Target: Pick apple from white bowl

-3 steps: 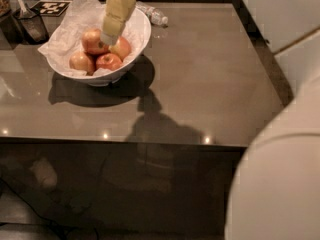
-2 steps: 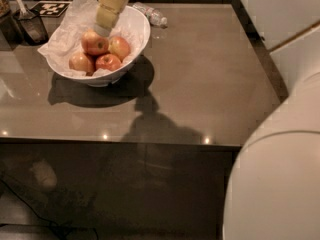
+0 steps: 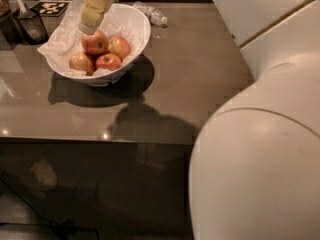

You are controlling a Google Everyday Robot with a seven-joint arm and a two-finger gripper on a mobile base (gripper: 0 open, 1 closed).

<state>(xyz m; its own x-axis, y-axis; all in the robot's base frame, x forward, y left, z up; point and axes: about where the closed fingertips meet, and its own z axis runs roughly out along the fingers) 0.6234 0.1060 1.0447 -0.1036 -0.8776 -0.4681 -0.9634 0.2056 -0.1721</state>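
Legible text, numerals, brand names: none. One sign is present: a black-and-white patterned marker (image 3: 50, 8), lying flat on the table (image 3: 200, 84) at the far left, behind the white bowl (image 3: 140, 30). The label on the plastic bottle (image 3: 151, 15) beyond the bowl cannot be read. My gripper (image 3: 89, 30) sits over the bowl, at the top of the apple (image 3: 96, 44).
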